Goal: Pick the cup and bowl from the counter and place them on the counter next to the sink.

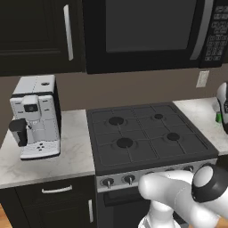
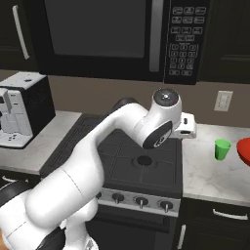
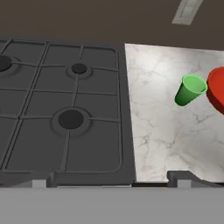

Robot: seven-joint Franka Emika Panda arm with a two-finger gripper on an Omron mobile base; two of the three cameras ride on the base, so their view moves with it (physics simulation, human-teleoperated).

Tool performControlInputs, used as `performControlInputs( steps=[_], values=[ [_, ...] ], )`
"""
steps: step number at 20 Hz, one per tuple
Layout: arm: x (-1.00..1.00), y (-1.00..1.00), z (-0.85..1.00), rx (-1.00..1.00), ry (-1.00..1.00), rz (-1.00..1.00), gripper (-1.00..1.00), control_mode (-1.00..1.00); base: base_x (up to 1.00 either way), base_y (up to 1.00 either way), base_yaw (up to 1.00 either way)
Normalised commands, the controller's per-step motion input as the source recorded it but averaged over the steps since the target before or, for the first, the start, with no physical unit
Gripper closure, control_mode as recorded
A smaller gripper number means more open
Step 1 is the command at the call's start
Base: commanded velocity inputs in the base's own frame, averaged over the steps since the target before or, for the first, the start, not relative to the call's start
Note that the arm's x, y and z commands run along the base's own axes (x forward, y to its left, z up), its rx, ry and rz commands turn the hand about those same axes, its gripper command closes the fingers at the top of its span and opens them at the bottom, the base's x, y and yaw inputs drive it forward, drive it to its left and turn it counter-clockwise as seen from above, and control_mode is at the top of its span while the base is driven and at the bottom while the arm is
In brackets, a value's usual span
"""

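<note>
- The cup [image 3: 190, 89] stands upright on the white marble surface [image 3: 162, 131] to the right of the stovetop [image 3: 61, 118], its open mouth up. From the hand view I cannot see into it, so whether it holds anything I cannot tell.
- The bowl [image 3: 217, 89] sits just beside the cup on its far side from the stove, cut by the picture edge. Whether the two touch I cannot tell. What little shows of its inside looks bare.
- Both stand well back from the front edge of the surface, near the wall with the outlet [image 2: 222, 101], so a reach from over the stove has to pass across open marble to get to them.
- The claw [image 3: 111, 180] hangs spread wide and grasps nothing. Its two dark fingertips [image 3: 181, 178] rise at the bottom of the hand view, one over the stove's front rim and one over the marble, well apart from the cup.
- In the right base view the arm arches up over the burners, its wrist [image 2: 188, 126] poised at the seam between stove and marble. I judge that this is an approach pose, and that the cup, the nearer and smaller thing, is the likely first pick.
- Nothing is lifted yet, so by my reading the task is at its start. The sink is not to be seen from here.
- Farther off, a coffee machine [image 1: 35, 116] stands on the surface left of the stove, and a microwave [image 2: 112, 36] hangs above the burners.
</note>
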Motion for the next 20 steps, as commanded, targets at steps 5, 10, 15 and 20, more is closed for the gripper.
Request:
performControlInputs(
  steps=[5,10,15,20],
  values=[
    [-0.22,-0.38,0.0,-0.06,0.0,-0.11,-1.0,-1.0,0.0,0.0,0.0],
    [-0.07,-0.25,-0.01,-0.03,0.01,-0.1,-1.0,-1.0,0.0,0.0,0.0],
    [0.27,-0.09,-0.09,0.0,0.09,-0.01,-1.0,-1.0,0.0,0.0,0.0],
    [0.62,-0.07,-0.16,0.0,0.1,0.0,-1.0,-1.0,0.0,0.0,0.0]
  ],
)
